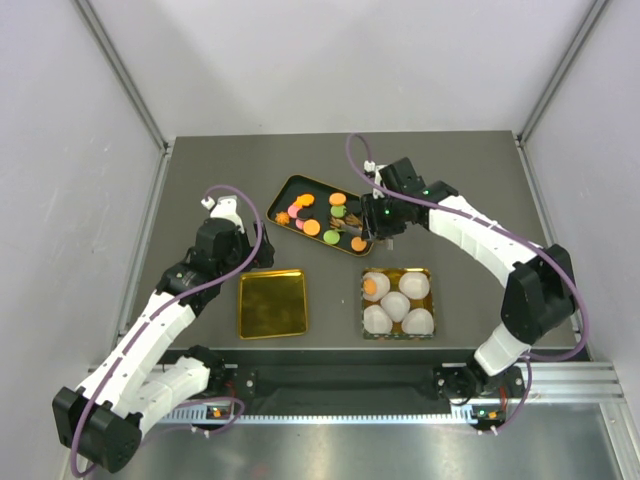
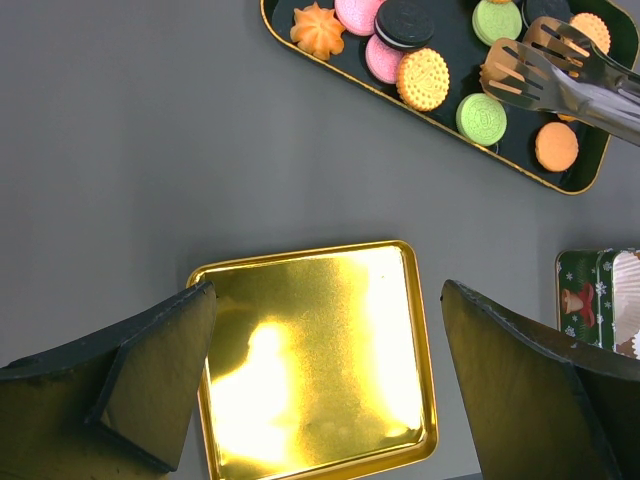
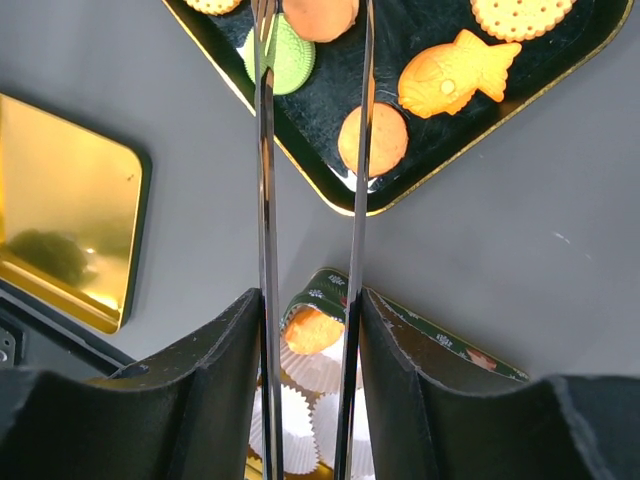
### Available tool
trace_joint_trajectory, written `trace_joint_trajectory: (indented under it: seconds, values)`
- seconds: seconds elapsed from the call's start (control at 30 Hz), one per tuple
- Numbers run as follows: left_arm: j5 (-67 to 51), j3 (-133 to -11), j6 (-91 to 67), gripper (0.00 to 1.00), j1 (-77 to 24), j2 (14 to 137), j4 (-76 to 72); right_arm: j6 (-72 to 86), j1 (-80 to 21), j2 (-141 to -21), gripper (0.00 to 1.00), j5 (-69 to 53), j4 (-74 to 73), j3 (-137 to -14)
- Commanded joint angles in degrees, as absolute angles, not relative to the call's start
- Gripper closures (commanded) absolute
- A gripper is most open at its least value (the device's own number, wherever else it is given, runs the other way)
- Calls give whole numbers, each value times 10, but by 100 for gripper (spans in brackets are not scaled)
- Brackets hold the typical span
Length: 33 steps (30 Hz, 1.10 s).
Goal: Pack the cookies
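Several cookies [image 1: 312, 228], orange, green, pink and black, lie on a black tray [image 1: 318, 195]; they also show in the left wrist view [image 2: 423, 78]. My right gripper [image 1: 385, 222] [image 3: 310, 310] is shut on metal tongs [image 3: 263, 150] [image 2: 545, 75]. The tongs' open ends hang over the tray's right part, with an orange cookie [image 3: 320, 12] between the blades at the frame's top edge. One orange cookie [image 1: 376, 286] [image 3: 312, 330] sits in a white paper cup inside the green tin [image 1: 397, 270]. My left gripper [image 1: 228, 228] [image 2: 328, 300] is open and empty above the gold lid [image 2: 310, 370].
The gold lid [image 1: 272, 303] lies left of the green tin, which holds several white paper cups [image 1: 415, 285]. A fish-shaped orange cookie [image 3: 455, 75] lies at the tray's right edge. Grey walls close in the table's left, right and back sides.
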<state>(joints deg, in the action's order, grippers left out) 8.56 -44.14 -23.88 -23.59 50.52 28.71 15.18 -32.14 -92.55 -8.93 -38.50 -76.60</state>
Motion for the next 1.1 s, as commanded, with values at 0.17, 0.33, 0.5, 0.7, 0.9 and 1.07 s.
trace_joint_trajectory:
  seconds: [0.17, 0.33, 0.5, 0.7, 0.9, 1.07]
  values:
    - [87, -456, -234, 1, -234, 500, 276, 151, -330, -933, 59, -73, -363, -787]
    - [87, -456, -234, 1, -234, 498, 277, 150, -335, -940, 59, -72, -364, -790]
    - [87, -455, -234, 1, -234, 495, 277, 151, -336, -941, 64, -69, -364, -788]
    - [86, -457, -235, 1, -234, 492, 277, 150, -335, -921, 71, -55, -370, -795]
    - [86, -456, -235, 1, -234, 489, 277, 147, -334, -880, 71, -43, -399, -822]
    - [83, -456, -235, 1, -234, 489, 276, 149, -335, -840, 71, -36, -420, -835]
